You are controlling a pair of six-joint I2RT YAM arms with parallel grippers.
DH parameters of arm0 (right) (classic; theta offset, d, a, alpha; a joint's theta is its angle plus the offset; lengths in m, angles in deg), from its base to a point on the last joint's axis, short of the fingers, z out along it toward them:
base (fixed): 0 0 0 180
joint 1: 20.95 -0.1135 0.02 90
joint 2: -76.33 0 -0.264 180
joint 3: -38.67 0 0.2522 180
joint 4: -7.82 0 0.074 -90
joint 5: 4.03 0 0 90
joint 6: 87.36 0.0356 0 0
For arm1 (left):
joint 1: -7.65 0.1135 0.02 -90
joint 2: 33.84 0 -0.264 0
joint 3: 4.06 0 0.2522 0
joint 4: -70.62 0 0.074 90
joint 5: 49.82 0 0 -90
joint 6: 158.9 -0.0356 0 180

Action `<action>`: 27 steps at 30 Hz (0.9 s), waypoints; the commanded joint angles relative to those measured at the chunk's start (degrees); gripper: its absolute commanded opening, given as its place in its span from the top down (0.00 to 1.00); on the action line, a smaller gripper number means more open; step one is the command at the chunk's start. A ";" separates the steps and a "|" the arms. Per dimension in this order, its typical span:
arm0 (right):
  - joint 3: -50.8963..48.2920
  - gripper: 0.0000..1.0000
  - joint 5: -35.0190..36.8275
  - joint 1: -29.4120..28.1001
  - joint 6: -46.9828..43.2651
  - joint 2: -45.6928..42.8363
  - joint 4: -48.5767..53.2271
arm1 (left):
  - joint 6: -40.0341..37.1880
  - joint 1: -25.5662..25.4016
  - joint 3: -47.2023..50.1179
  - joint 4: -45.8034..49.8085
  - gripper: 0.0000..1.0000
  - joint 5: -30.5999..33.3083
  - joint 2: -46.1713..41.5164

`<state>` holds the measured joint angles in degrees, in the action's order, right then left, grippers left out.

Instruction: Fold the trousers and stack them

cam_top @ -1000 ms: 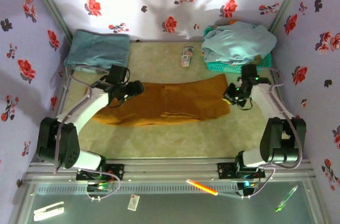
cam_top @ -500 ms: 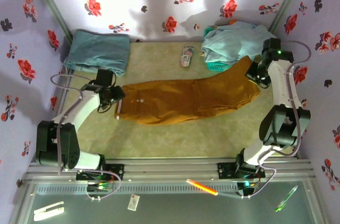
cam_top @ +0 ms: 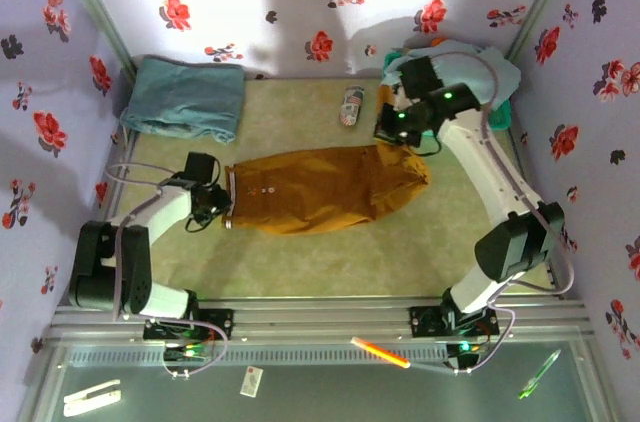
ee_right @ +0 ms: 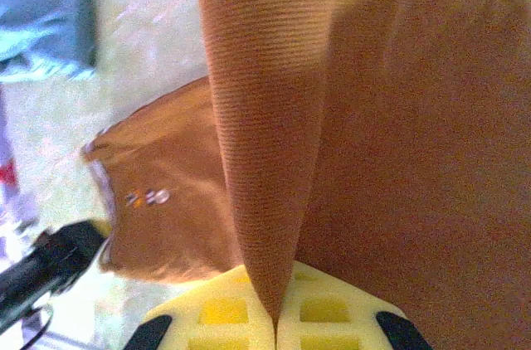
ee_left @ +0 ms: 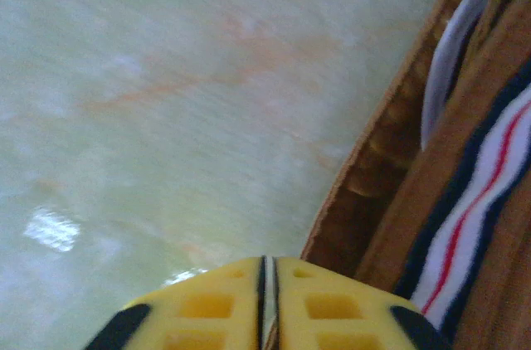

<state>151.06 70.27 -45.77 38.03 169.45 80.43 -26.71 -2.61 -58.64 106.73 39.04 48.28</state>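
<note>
Left gripper (cam_top: pixel 222 208) lay low on the worktop (cam_top: pixel 300 262) toward its left edge, its yellow fingers (ee_left: pixel 207 304) pressed together with barely a slit between them; the waistband (ee_left: pixel 465 226) end of the trousers (cam_top: pixel 310 192) sat just to the right of the fingertips, striped trim showing, and whether any cloth was nipped in that slit could not be told; the right gripper (cam_top: pixel 392 132) hung raised toward the far right corner, clamped on a fold of the ochre cloth, which ran out from between its closed fingers (ee_right: pixel 353 304) as a widening ridge; from that grip the leg end fell back toward the rest of the garment, but the trousers lay mostly stretched out across the middle of the worktop, waistband at the left, bend at the right; a dusty teal garment (cam_top: pixel 185 94) rested in the far left corner, well apart; a pale aqua garment (cam_top: pixel 450 77) was heaped on a green basket (cam_top: pixel 420 125) in the far right corner, just behind the right gripper.
</note>
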 commanded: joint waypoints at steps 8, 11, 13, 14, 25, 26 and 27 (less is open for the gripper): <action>8.86 1.00 -3.05 -18.71 20.07 11.45 -17.49 | -1.97 0.24 1.71 -7.87 1.00 -9.29 2.45; 10.89 1.00 -2.59 -22.61 23.31 16.42 -20.96 | -1.95 0.25 1.71 -8.03 1.00 -9.38 1.75; 12.85 1.00 -3.95 -24.58 24.81 20.54 -22.29 | -1.95 0.26 1.66 -8.05 1.00 -9.49 1.50; 13.92 1.00 -4.26 -25.29 24.85 22.18 -22.26 | -1.89 0.24 1.71 -8.03 1.00 -9.49 1.45; 24.86 1.00 -5.46 -29.98 25.69 33.90 -18.18 | -1.52 0.24 3.11 -9.33 1.00 -10.14 0.84; 25.05 1.00 -5.68 -30.29 25.82 34.63 -18.16 | -1.50 0.24 3.10 -9.41 1.00 -10.19 0.75; 25.10 1.00 -6.06 -30.50 26.18 35.28 -18.36 | -1.47 0.24 3.18 -9.55 1.00 -10.15 0.75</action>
<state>172.72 66.59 -74.71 62.82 203.98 63.41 -27.58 -2.46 -56.21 98.84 31.28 50.21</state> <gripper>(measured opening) 0.065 0.055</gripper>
